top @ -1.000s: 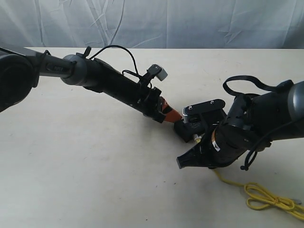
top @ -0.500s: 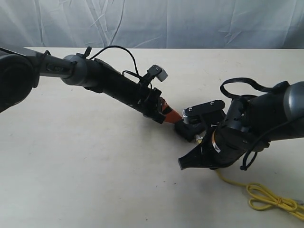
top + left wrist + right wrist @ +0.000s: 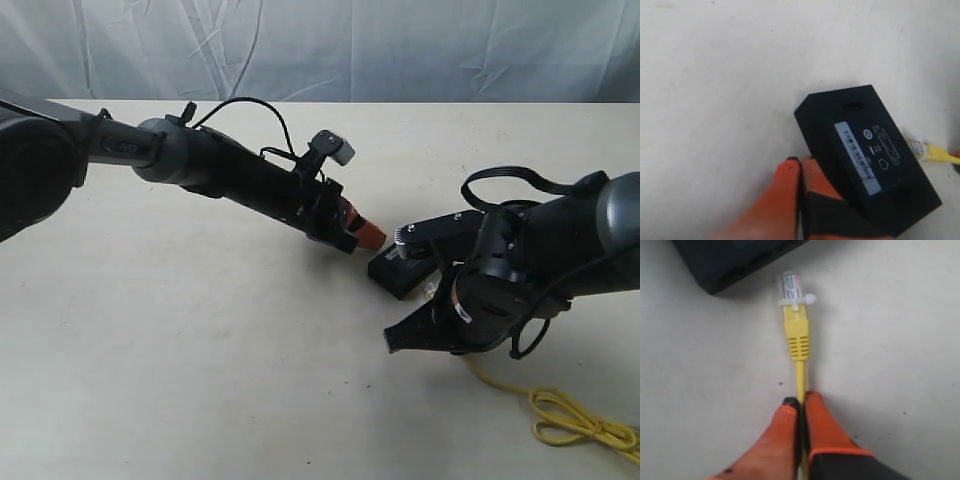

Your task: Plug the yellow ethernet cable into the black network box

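Observation:
The black network box lies flat mid-table with its pale label facing up. My left gripper hovers just off the box's left end. Its orange fingers are shut with nothing between them, close beside the box's long side. My right gripper is shut on the yellow ethernet cable, a short way behind the plug. The clear plug points at the box's long side, a small gap away from it. The rest of the cable trails to a tied loop.
The right arm's bulky wrist covers its gripper and the box's right side in the exterior view. A white cloth backdrop hangs behind the pale table.
My left gripper has moved slightly away from the box's end. The right arm has shifted a little to the right, drawing the cable loop with it.

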You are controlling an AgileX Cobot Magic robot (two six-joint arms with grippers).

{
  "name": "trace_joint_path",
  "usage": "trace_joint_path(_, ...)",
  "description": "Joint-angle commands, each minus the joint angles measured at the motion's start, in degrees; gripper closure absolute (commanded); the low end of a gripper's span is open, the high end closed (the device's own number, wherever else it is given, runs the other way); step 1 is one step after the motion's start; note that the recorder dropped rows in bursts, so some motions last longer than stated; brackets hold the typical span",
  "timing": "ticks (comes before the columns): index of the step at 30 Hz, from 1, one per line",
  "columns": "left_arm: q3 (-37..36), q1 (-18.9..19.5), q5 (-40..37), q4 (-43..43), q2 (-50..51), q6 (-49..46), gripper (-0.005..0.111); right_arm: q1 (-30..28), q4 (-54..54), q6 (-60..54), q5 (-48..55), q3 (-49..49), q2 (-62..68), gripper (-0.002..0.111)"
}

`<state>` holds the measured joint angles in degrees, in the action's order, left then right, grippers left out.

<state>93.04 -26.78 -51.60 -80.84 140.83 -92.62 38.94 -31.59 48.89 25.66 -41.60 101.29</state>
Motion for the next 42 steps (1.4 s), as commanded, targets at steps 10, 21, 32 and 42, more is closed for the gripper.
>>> trace_joint_path(10, 0.12, -0.41, -3.87, -0.51, 1.29, -0.37, 0.107, -0.19, -2.21, 2.92, -5.44, 0.16, 0.26, 0.109)
trace_joint_path(21, 0.12, -0.41, -3.87, -0.51, 1.29, -0.37, 0.107, -0.19, -2.55, 0.56, -4.63, 0.16, 0.26, 0.109)
trace_joint_path(32, 0.12, -0.07, -4.01, -0.13, 1.29, -0.37, 0.107, -0.31, -3.89, 0.93, -0.55, 0.16, 0.26, 0.109)
trace_joint_path(42, 0.12, -0.08, -4.13, -0.13, 1.29, -0.37, 0.107, -0.31, -3.89, 1.01, -4.42, 0.16, 3.35, 0.109)
